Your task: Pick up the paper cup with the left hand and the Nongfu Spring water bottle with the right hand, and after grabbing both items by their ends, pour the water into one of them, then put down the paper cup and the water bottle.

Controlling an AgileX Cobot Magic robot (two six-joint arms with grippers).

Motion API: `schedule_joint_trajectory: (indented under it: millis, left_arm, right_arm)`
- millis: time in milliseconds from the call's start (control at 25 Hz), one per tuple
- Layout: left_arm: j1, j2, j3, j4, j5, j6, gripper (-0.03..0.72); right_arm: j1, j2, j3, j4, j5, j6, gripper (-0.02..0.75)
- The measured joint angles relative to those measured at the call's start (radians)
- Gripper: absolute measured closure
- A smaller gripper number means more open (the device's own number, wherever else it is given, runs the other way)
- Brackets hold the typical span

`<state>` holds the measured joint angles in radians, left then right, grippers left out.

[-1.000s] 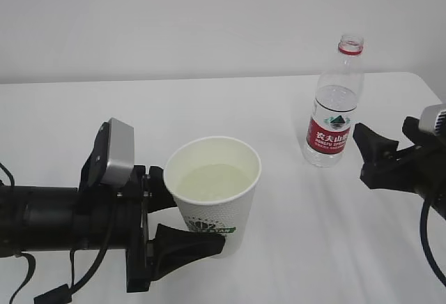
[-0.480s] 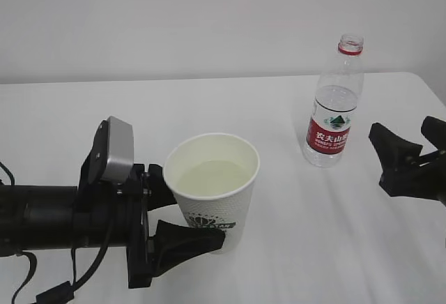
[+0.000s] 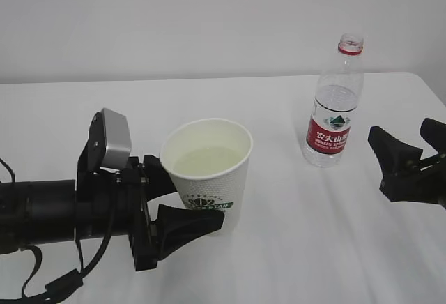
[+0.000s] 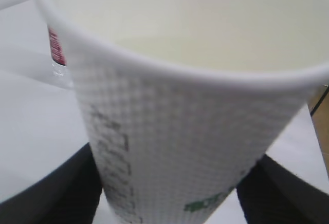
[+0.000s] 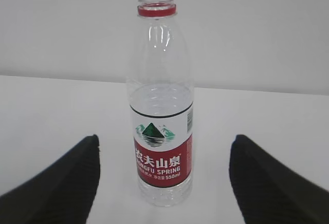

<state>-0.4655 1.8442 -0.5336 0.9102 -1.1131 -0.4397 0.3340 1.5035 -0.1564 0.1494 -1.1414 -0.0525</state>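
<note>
The paper cup [image 3: 207, 178], white with a green logo, sits between the two black fingers of my left gripper [image 3: 191, 196], which is shut on its lower part. Water [image 3: 209, 159] lies in the cup. In the left wrist view the paper cup [image 4: 180, 106] fills the frame, with my left gripper [image 4: 164, 198] pressed on both sides. The Nongfu Spring water bottle [image 3: 333, 119] stands upright and uncapped on the table at the right. My right gripper [image 3: 398, 128] is open, apart from it at the right edge. In the right wrist view the bottle [image 5: 160, 131] stands beyond my open right gripper [image 5: 165, 142].
A white table [image 3: 313, 234] runs under everything, with a plain pale wall behind. A red strip of the bottle's label [image 4: 56, 47] shows past the cup's left side in the left wrist view.
My left gripper and the cup in it have shifted slightly up and to the left together. My right gripper has drawn back to the right, away from the bottle.
</note>
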Motion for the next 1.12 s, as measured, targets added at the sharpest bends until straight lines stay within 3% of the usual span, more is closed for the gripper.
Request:
schedule_joint_trajectory:
  millis: [520,1120]
  left_arm:
    - [0.000,0.000,0.002,-0.152,0.000,0.097,0.135]
    - [0.000,0.000,0.002,-0.400,0.002,0.215,0.142]
  right_arm:
    - [0.000,0.000,0.000,-0.004,0.000,-0.017,0.145]
    - [0.000,0.000,0.000,-0.006,0.000,-0.040,0.144]
